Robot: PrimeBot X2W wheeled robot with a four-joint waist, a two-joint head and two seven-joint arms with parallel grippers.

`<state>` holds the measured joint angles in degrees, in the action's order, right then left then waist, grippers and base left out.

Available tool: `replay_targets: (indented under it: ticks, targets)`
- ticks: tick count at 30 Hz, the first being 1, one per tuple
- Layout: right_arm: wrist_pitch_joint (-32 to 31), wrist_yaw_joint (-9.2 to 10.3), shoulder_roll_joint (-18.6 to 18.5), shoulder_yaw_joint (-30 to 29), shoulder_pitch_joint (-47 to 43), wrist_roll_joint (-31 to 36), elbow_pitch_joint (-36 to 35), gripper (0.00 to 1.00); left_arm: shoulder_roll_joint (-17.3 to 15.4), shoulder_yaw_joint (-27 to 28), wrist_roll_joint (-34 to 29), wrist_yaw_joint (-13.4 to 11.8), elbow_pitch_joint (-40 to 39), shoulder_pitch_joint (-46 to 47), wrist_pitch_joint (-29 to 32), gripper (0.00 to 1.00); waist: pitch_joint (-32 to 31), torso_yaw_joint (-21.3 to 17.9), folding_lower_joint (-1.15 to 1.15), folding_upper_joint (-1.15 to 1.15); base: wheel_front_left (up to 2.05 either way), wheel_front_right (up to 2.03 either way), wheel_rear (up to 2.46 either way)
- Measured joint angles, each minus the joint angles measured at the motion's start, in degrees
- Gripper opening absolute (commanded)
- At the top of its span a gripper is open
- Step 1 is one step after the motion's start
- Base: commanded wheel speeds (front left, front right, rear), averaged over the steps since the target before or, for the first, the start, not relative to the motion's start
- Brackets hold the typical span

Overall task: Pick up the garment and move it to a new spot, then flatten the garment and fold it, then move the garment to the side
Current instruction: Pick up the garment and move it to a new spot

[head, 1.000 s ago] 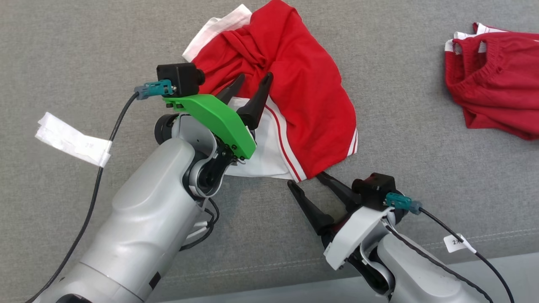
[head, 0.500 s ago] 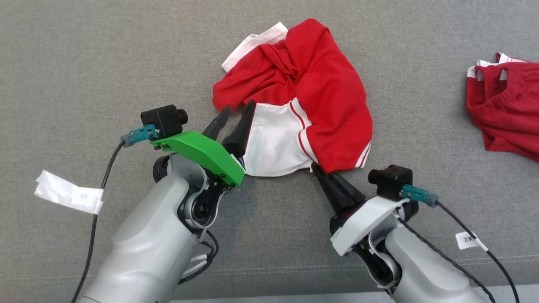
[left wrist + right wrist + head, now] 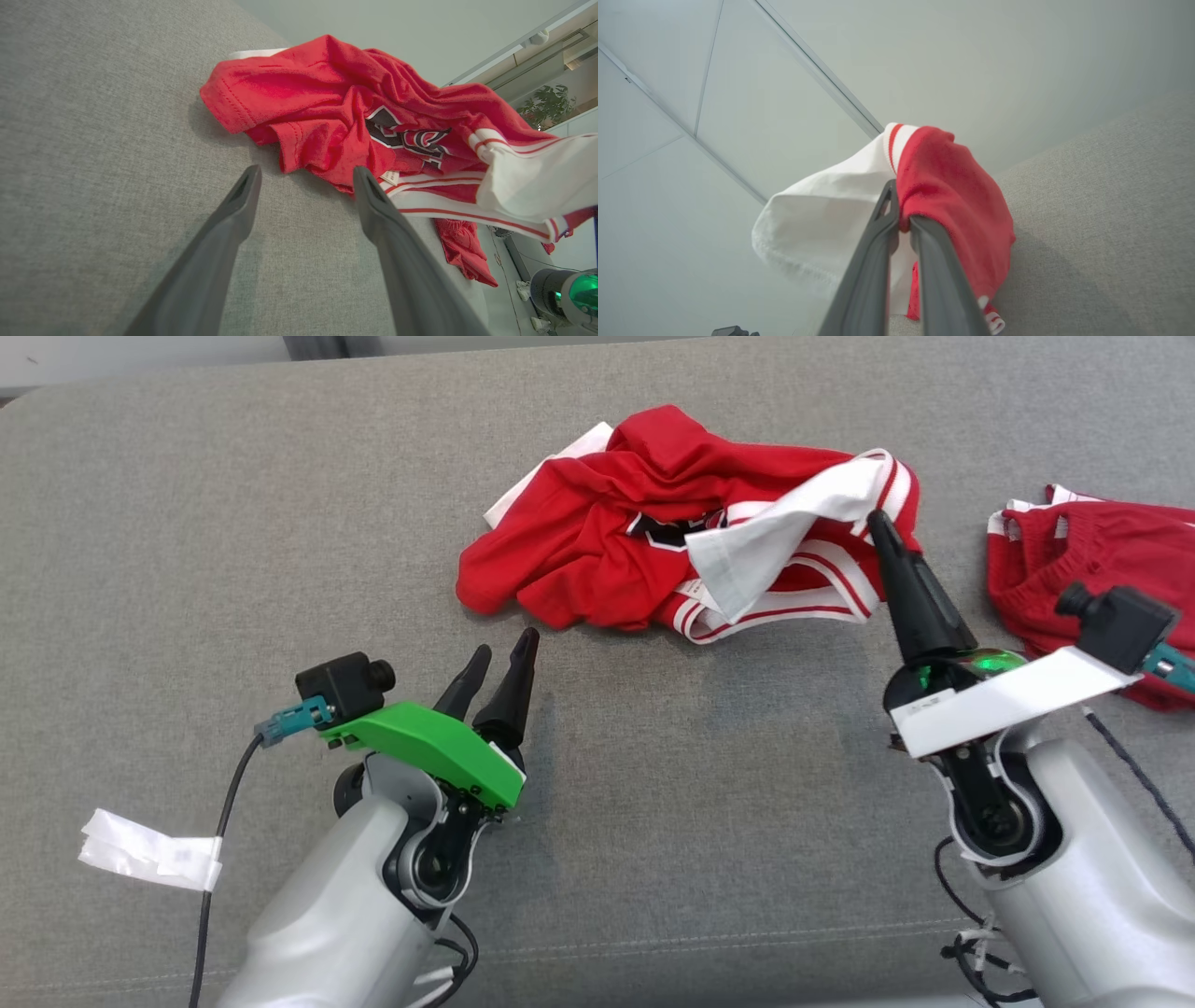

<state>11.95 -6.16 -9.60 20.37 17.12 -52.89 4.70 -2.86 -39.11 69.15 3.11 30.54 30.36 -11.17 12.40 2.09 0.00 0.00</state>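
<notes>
One garment (image 3: 597, 537) (red, with white panels, red-and-white striped trim and dark lettering partly showing among the folds) lies crumpled on the far middle of the grey cushion (image 3: 187, 569). Its right end, a white panel with a striped hem, is drawn up off the cushion and pinched at the tip of the right gripper (image 3: 875, 520), whose fingers are pressed together on the cloth. In the right wrist view, red and white fabric bunches over those fingertips. The rest of the garment rests on the cushion in a rumpled heap. One left gripper (image 3: 507, 642) — fingers apart, holding nothing — sits near the garment's near-left edge without touching it. In the left wrist view, bare cushion shows between its fingers and a red hem lies just beyond their tips. One second garment (image 3: 1102, 560), red with a gathered waistband, lies at the cushion's right side, apart from the first and beyond the right wrist. One strip of white tape (image 3: 149, 849) is wrapped on the left arm's cable (image 3: 207, 896), lower left.
</notes>
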Motion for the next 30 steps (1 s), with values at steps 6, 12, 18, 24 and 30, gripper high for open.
replay_targets:
  ticks: [6,12,18,24,30]
  targets:
    - [-4.91,0.27,-5.38,-4.22,-2.09,-4.34,-3.63,0.00,0.07,0.15,0.78,0.43,-1.21,-0.83,-0.56,1.00,-1.60,-1.41,0.00,0.00,0.00,0.00,0.00]
    - [-6.10,2.91,-6.88,-10.39,-6.86,-10.17,-7.17,0.00,-0.18,0.77,0.77,0.40,-1.51,-1.10,-0.98,1.00,-2.26,-3.92,0.00,0.00,0.00,0.00,0.00]
    - [-3.23,5.72,-5.05,-20.59,-9.45,-17.42,-12.50,0.00,-1.20,0.98,0.75,0.30,-1.79,-1.17,-0.98,1.00,-2.42,-7.31,0.00,0.00,0.00,0.00,0.00]
    - [-5.58,7.80,-7.57,-21.37,-6.41,-17.58,-15.79,0.00,-1.02,-0.37,0.66,0.13,-2.15,-1.23,-0.59,1.00,-2.39,-10.78,0.00,0.00,0.00,0.00,0.00]
    - [-9.62,9.87,-9.95,-20.65,0.70,-18.05,-20.82,0.00,0.24,-2.42,0.66,0.25,-3.22,-1.19,0.35,1.00,-2.46,-9.95,0.00,0.00,0.00,0.00,0.00]
